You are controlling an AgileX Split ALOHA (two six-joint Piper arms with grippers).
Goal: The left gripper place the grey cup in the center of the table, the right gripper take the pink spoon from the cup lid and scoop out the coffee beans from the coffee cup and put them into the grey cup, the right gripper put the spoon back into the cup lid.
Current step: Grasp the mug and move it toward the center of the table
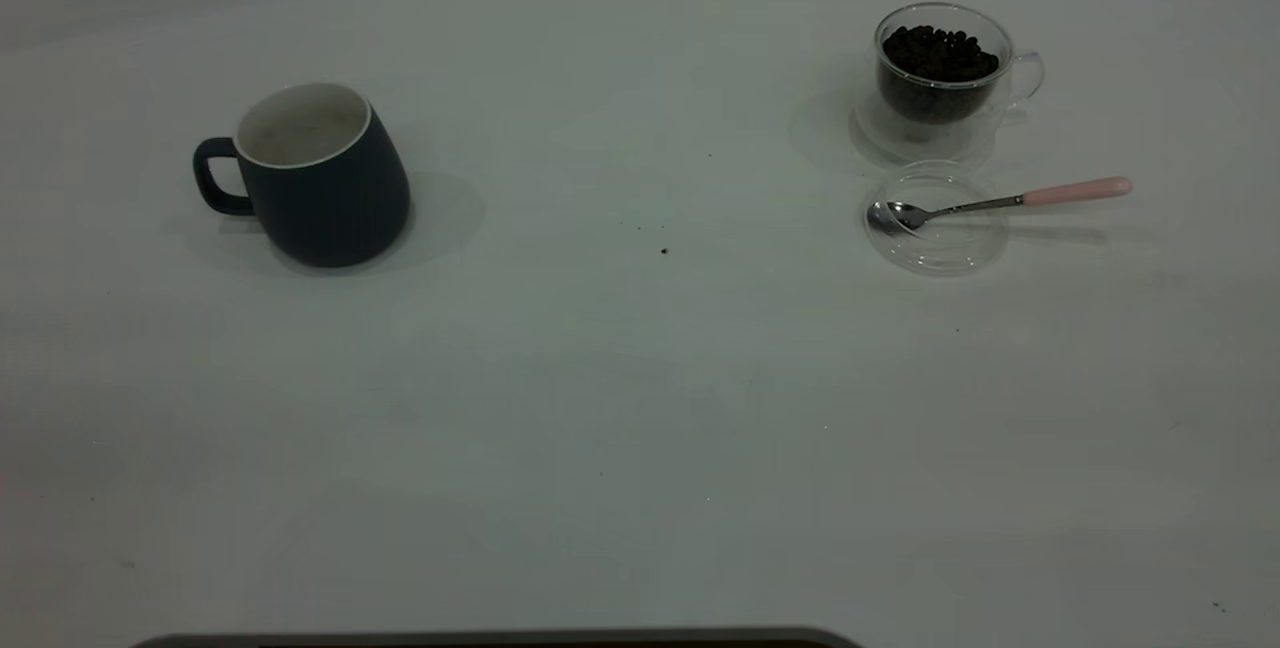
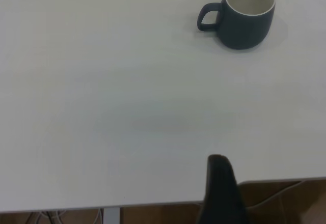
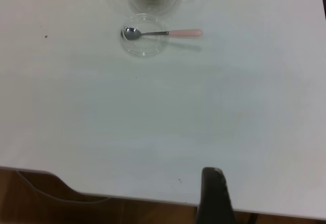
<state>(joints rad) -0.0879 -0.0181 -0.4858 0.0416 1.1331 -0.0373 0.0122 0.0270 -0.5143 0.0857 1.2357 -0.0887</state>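
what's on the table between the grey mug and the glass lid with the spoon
Only bare table with a few dark specks between the grey cup and the cup lid, per the exterior view.

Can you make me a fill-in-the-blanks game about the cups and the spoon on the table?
1. The spoon has a ____ handle.
2. The spoon's bowl rests on the glass ____.
3. The glass cup is full of coffee ____.
4. The grey cup stands upright on the table, and inside it is ____.

Missing words: pink; lid; beans; empty
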